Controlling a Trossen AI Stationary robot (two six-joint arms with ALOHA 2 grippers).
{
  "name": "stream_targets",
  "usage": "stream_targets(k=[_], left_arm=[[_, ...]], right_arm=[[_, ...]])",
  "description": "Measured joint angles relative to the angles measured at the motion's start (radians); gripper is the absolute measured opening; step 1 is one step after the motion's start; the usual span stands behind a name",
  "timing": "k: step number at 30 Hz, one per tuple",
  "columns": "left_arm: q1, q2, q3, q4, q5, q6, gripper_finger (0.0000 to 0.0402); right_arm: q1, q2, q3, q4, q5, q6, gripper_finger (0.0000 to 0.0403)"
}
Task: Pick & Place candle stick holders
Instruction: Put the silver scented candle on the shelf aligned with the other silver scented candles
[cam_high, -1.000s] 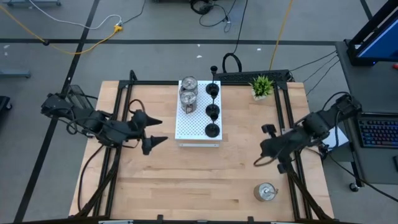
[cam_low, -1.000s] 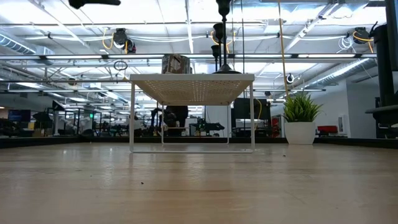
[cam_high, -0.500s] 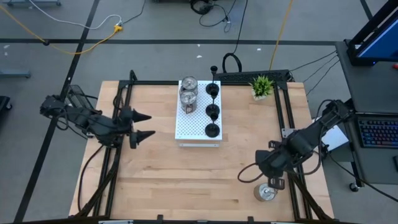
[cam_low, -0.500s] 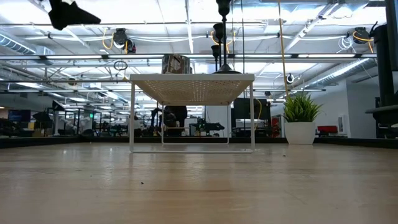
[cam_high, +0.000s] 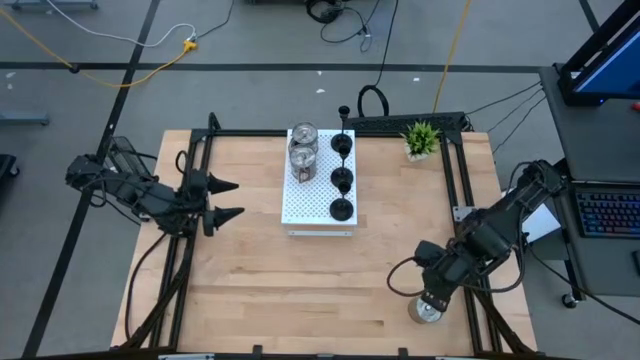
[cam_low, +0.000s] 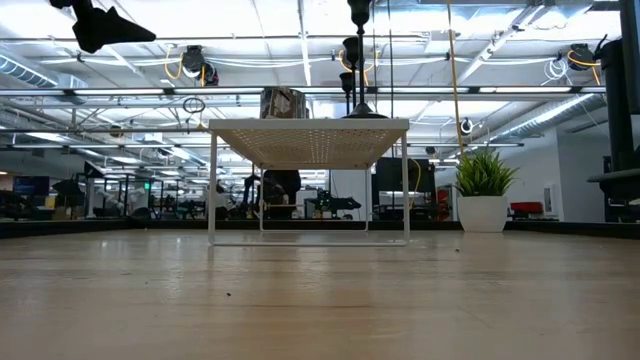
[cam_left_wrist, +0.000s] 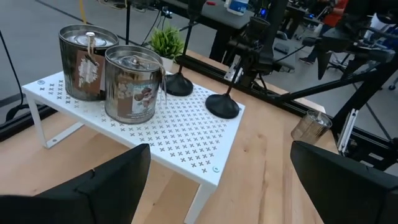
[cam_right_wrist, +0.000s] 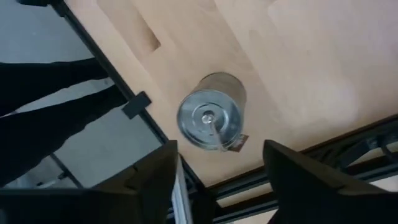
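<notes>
Two silver candle stick holders (cam_high: 302, 146) and three black ones (cam_high: 342, 178) stand on the white perforated board (cam_high: 312, 208) at the table's far middle. A third silver holder (cam_high: 428, 312) stands on the wood near the right front corner. My right gripper (cam_high: 430, 294) hovers over it, pointing down; in the right wrist view its open fingers (cam_right_wrist: 157, 180) frame the holder (cam_right_wrist: 210, 121) without touching it. My left gripper (cam_high: 229, 200) waits open at the table's left, facing the board (cam_left_wrist: 155, 134).
A small green potted plant (cam_high: 421, 138) stands at the far right. Black frame rails (cam_high: 466, 215) run along the table's sides, one close beside the lone silver holder. The wood between the board and the near edge (cam_high: 310, 290) is bare.
My right gripper has gone toward the table's near edge and down, rolling and tipping until it points down over the lone silver holder. My left gripper has drawn back toward the table's left edge, away from the board. No holder has moved.
</notes>
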Motion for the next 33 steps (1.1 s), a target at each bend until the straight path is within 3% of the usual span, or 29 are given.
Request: stream_targets(k=[7, 21, 33], left_arm=[[0.000, 0.001, 0.000, 0.000, 0.001, -0.002, 0.0395], [0.000, 0.001, 0.000, 0.000, 0.002, -0.012, 0.0395], [0.000, 0.001, 0.000, 0.001, 0.002, -0.012, 0.0395]], right_arm=[[0.013, 0.000, -0.009, 0.029, -0.026, 0.003, 0.0269], [0.013, 0.000, -0.010, 0.102, -0.027, -0.020, 0.0272], [0.013, 0.006, -0.010, 0.102, -0.025, 0.057, 0.0394]])
